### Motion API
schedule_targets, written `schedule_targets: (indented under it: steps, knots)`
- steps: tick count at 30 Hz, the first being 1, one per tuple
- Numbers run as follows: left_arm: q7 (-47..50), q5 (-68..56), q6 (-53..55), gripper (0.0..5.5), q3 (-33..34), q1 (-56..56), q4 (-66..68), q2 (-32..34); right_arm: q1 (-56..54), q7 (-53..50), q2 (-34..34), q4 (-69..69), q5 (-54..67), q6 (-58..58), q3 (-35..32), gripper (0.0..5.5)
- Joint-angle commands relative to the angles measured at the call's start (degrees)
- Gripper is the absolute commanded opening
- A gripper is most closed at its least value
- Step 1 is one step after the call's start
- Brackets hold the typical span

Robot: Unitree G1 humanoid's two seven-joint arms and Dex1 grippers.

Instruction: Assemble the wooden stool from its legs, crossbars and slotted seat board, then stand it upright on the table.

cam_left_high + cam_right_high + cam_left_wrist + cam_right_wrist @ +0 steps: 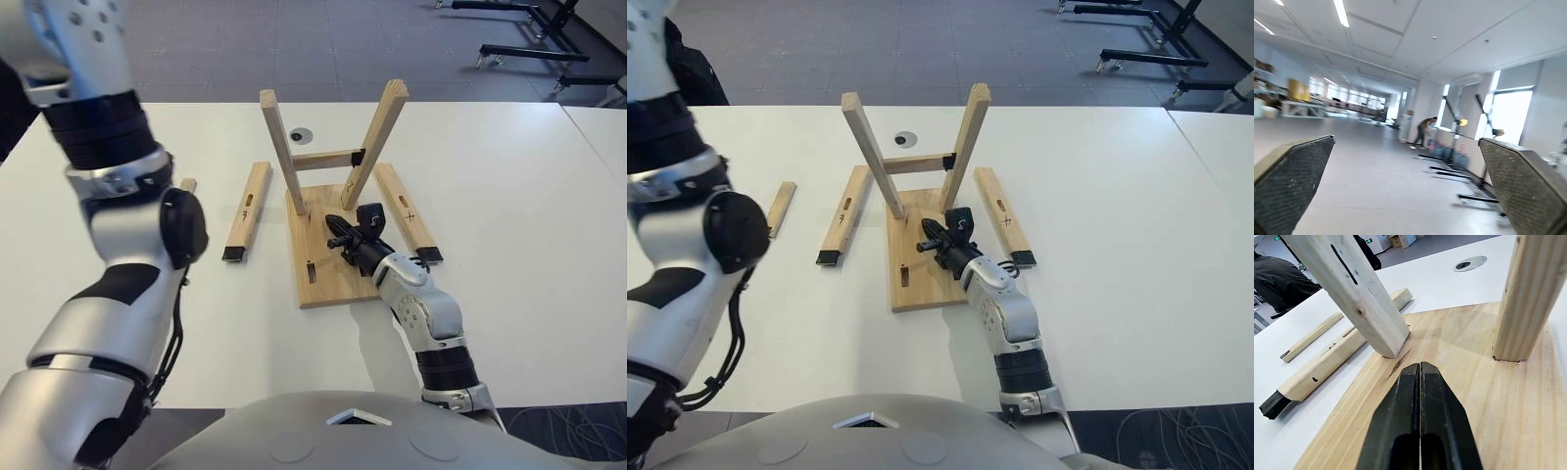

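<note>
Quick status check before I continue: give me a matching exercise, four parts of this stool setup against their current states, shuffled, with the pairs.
1. seat board
2. crossbar
3. left loose leg
4. right gripper

A. shut, over the board
B. lying on the table, unattached
C. flat, holding two upright legs
D. joining those legs

Pairs: 1-C, 2-D, 3-B, 4-A.

Left upright leg (284,152), right upright leg (375,142) and crossbar (326,160) between them wall off far end of seat board (328,284). Right gripper (1419,369), fingers pressed together, low over board just before them. Loose leg (247,210) flanks left, another loose leg (409,212) right. Desk (529,215) open farther right.
</note>
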Motion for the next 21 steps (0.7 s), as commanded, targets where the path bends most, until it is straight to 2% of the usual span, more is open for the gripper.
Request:
schedule_targets:
  steps: [1,7,12,14,17,21]
  knots:
    - [-1.9,0.4,3.8,5.37,2.0,10.1,-1.3,4.8,-0.5,-0.6,-2.0,-2.9,2.9,6.8,-4.1,0.0]
    - [-7.2,0.5,6.7,5.37,1.5,25.9,-10.7,9.8,-7.5,-2.5,-1.8,-17.2,18.1,20.7,-12.9,0.0]
    - [-8.7,-0.2,7.6,5.37,2.2,31.7,-13.2,10.2,-9.7,-4.5,-3.5,-24.8,26.2,28.9,-15.1,0.0]
    - [-10.4,0.4,7.3,5.4,1.9,35.6,-15.3,12.1,-9.5,-1.7,-10.8,-29.9,31.1,32.9,-19.1,0.39]
    - [-12.7,0.7,7.0,5.4,1.9,43.0,-19.1,13.6,-4.4,7.9,-27.2,-33.7,34.6,34.5,-27.5,0.9]
    - [-13.8,0.7,6.4,5.4,1.0,46.4,-19.4,13.0,1.5,13.6,-33.9,-33.6,32.0,30.3,-28.5,1.56]
